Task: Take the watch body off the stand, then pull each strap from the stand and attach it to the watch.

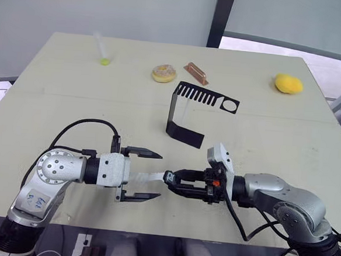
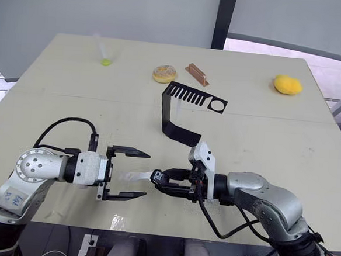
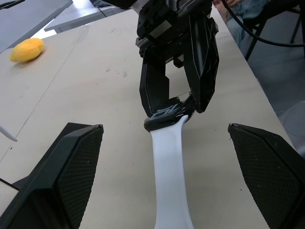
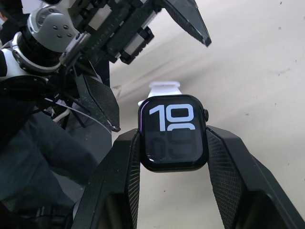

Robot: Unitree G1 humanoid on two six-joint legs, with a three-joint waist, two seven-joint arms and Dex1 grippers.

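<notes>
Right gripper (image 1: 175,183) clamped watch body (image 4: 173,132) low over surface (image 1: 55,96), in front of stand (image 1: 190,115). White strap (image 3: 169,181) joined to watch body, extended between wide-open fingers of left gripper (image 1: 147,175), untouched. Second strap not discernible.

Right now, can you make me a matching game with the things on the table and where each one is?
Things:
1. small black watch body
2. thin white strap
3. black bent-metal stand
4. round glazed donut

Places:
A. standing alone mid-table
B. between the open left gripper's fingers
C. clamped in the right gripper
D. far side, beside a copper-brown block

Pairs: 1-C, 2-B, 3-A, 4-D
</notes>
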